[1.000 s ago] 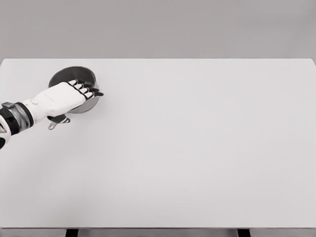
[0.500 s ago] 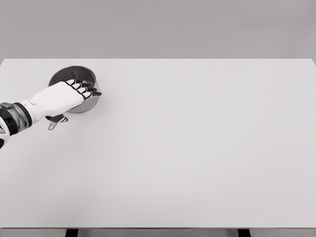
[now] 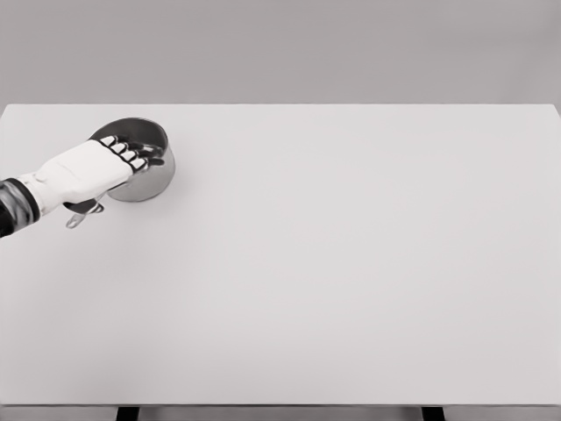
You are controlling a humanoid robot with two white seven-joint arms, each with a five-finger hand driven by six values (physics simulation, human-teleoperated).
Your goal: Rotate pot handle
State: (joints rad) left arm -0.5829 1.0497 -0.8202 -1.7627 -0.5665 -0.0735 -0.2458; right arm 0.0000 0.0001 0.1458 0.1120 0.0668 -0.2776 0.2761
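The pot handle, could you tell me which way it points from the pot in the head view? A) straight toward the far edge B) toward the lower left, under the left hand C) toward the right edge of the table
B: the pot handle sticks out lower left of the pot, beneath the left hand.

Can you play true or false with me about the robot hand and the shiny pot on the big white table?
1. The pot sits near the table's far left corner. True.
2. The left hand is over the pot. True.
3. The pot's handle sticks out toward the right side. False: its tip shows below the left hand, pointing toward the near left.
4. Both arms are in the picture. False: only the left arm shows.
5. The pot is lying on its side. False: it stands upright, opening up.
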